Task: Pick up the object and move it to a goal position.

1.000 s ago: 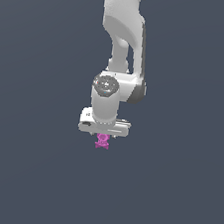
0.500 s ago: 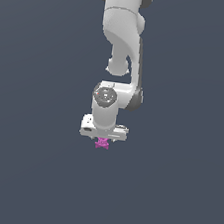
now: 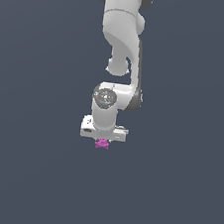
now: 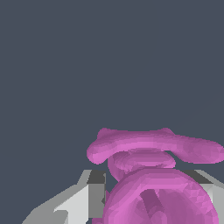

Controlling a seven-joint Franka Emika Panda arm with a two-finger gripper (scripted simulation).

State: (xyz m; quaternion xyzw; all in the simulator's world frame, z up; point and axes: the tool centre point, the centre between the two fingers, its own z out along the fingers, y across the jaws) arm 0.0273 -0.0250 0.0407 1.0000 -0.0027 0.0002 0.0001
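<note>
Gripper sits low in my exterior view, hanging from the white arm, which reaches down from the top edge and bends through a rounded wrist joint. Right under the gripper's flat white body I can see the object, a tiny magenta-pink knobbly thing, only its lower part peeking out below the hand. It is far smaller than the hand above it.

On my wrist view the object fills the near part of the picture: a rounded pink bulb close to the lens, a narrower ring behind it, and a long curved pink limb stretching crosswise beyond that. Grey-white fingers flank it, one clear on one side with its dark pad facing the pink surface, the other just showing on the far side of the bulb. From here I read the fingers as pinching the object between them, pads against its sides.

Around all this I have nothing but a flat dark slate-blue background, the same in both views. I cannot tell from these pictures whether the object touches any surface below it or hangs free in the grip.
</note>
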